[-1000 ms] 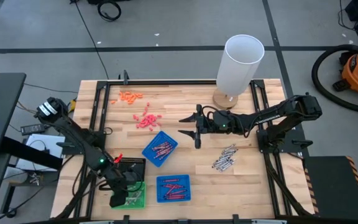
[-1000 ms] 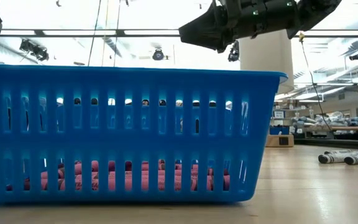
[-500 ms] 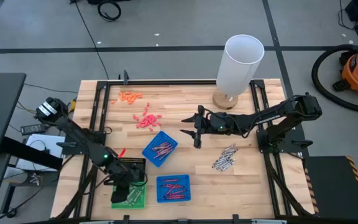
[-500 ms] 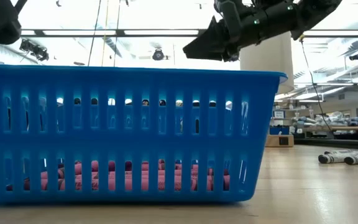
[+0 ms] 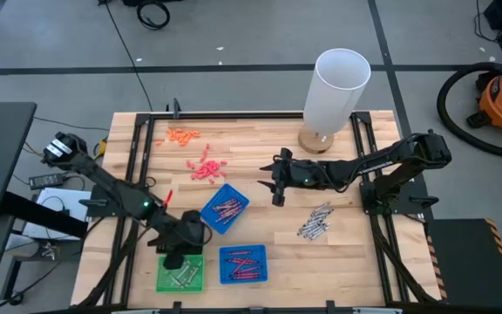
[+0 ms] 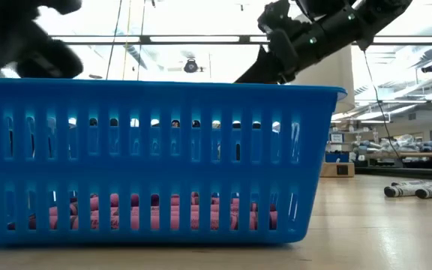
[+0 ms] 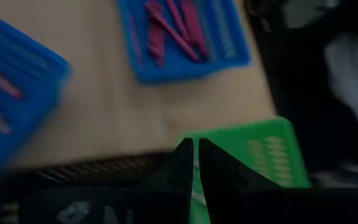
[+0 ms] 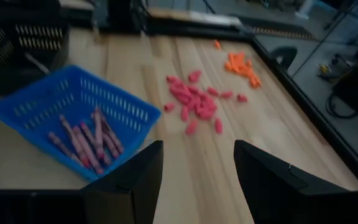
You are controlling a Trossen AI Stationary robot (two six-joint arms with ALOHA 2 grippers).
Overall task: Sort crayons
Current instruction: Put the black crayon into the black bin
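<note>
White cylinder [image 5: 339,87] at the table's far edge, pink bits [image 5: 205,168] beside orange bits [image 5: 182,135]

Open wood lies in the middle of the table [image 5: 273,235], between the tilted blue tray [image 5: 224,208] and the loose grey crayons [image 5: 315,221], wide enough for a gripper to pass. The white cylinder [image 5: 336,92] blocks the far edge. Pink bits [image 5: 205,168] and orange bits [image 5: 182,134] litter the far left part. The near left corner is crowded (green tray [image 5: 179,274], second blue tray [image 5: 242,263], black frame [image 5: 181,230]). The black rails [image 5: 369,187] hem both sides.
</note>
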